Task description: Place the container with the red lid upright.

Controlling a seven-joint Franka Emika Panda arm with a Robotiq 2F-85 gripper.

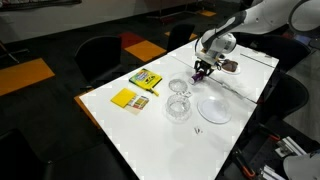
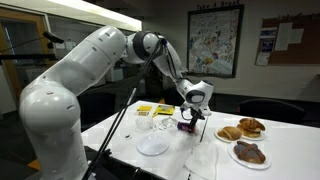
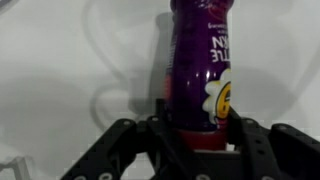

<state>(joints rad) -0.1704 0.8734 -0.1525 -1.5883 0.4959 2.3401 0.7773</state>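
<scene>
The container with the red lid is a small bottle with a purple label (image 3: 195,60) and a red cap (image 3: 200,138). My gripper (image 3: 197,122) is shut on it at the cap end, with a finger on each side. In both exterior views the gripper (image 1: 204,66) (image 2: 188,115) points down at the white table. The bottle (image 1: 203,73) (image 2: 186,126) sticks out sideways from it, close to horizontal. I cannot tell whether its base touches the table.
A white plate (image 1: 213,108) (image 2: 153,146) lies near the gripper. Two clear glass bowls (image 1: 179,88) (image 1: 178,108) and yellow packets (image 1: 146,78) (image 1: 128,98) sit further along the table. Three plates of pastries (image 2: 243,129) (image 2: 249,153) stand close by.
</scene>
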